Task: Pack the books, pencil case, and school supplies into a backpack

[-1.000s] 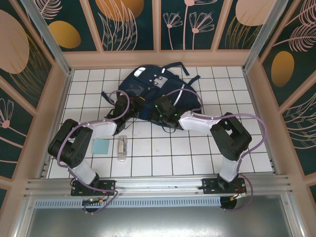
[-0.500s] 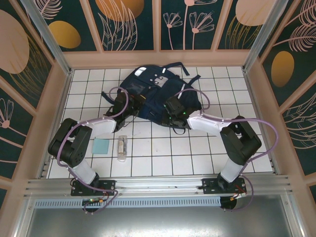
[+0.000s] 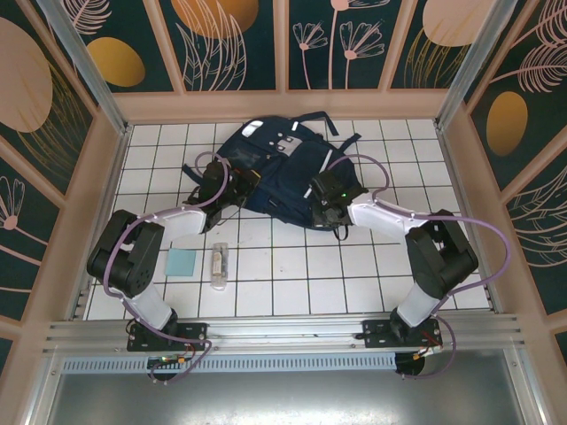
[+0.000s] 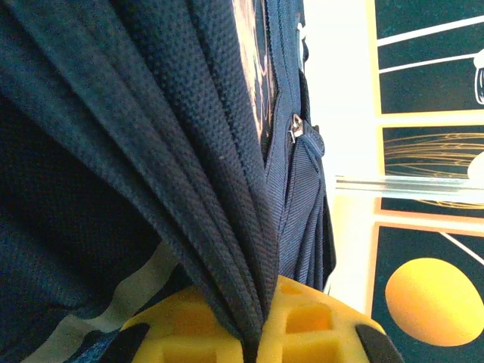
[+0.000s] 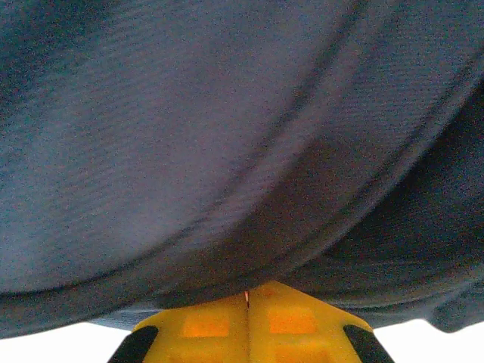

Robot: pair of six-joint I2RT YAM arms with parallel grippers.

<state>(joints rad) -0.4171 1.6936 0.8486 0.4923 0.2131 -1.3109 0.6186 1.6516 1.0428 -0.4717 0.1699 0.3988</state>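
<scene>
Gripping left gripper (image 4: 255, 334): fingers (image 4: 318, 321) narrow, clamped on a bunched fold of the backpack (image 3: 282, 168) at its 9 o'clock edge.
Right gripper (image 5: 248, 301): fingers pressed together, nipping fabric at the backpack's 4 o'clock edge.
Backpack: lies at the table's (image 3: 372, 266) 12 o'clock.
Card (image 3: 181, 262), packet (image 3: 219, 264): side by side at the table's 7 o'clock, apart from the backpack.
</scene>
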